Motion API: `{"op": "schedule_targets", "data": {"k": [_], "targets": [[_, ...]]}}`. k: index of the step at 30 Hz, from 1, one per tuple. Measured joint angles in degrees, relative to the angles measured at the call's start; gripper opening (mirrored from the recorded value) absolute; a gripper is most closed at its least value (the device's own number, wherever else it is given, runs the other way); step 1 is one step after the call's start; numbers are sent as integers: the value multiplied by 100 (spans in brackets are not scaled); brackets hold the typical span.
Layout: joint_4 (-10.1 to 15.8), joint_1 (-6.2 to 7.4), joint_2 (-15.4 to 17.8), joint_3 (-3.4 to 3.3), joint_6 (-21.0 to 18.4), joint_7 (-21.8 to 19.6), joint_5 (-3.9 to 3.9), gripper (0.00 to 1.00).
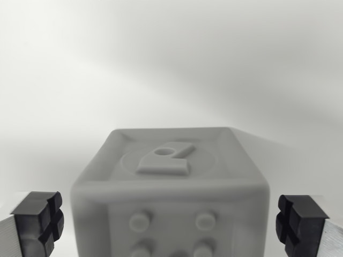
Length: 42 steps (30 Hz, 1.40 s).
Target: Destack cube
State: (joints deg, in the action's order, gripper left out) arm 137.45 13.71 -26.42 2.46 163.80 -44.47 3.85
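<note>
- grey cube (170, 187) sits low-centre in the wrist view, close to the cam & a bit blurred
- side face has a raised frame w/ a round recess; inside it an embossed figure w/ a small hole, looks like a "2" but can't be sure
- top face toward the cam shows round studs, 5 visible in 2 rows; lower part cut off by the bottom edge
- can't tell what's under the cube, so no way to say if it rests on another one
- tool (170, 222) is wide open, holding nothing; cube lies between the fingers w/ a gap on each side
- black ridged pad on silver finger at the wrist view's left (37, 222), same at the wrist view's right (300, 220); neither touches the cube
- behind it all: plain white tabletop (171, 64), soft grey shading, no edges seen
</note>
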Motion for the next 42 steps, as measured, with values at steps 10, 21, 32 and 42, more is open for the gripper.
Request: {"op": "schedule_targets", "data": {"k": [10, 21, 32, 42], "targets": [[94, -41, 404, 51, -305, 17, -21, 100], [197, -76, 958, 105, -750, 77, -113, 100], [232, -79, 1640, 127, -1381, 166, -238, 100], [199, -75, 2237, 130, -2013, 221, -320, 100]]}}
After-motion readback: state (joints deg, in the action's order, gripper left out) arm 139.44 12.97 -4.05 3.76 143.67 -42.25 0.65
